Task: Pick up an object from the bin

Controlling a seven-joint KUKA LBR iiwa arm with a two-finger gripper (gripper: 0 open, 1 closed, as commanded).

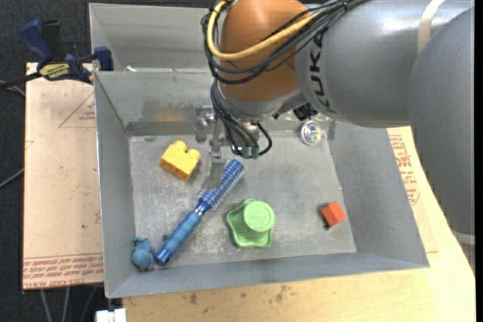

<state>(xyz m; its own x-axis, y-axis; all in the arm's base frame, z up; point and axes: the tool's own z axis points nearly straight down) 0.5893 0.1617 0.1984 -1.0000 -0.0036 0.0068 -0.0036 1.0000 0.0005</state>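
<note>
Looking down from above at the gripper [217, 141], low over the back-middle of the grey metal bin [113, 162], tucked under the orange wrist cover [256, 41] and its looped cables. Can't tell whether spread or pressed together, with too much hardware bunched up there. Pointing down right at the bristled head of a blue brush [201, 209], touching it or just short of it, can't say which. Lying slantwise across the floor, with the handle running down toward the front-left corner and ending against a small blue lump [141, 255]. Just left of the gripper, a yellow block [179, 160], apart from the brush. Just right of the brush's middle, a green scalloped lid [251, 223], lying flat. Further right and well apart, a small red block [332, 214]. Up by the back wall, a small shiny ball [311, 133].
</note>
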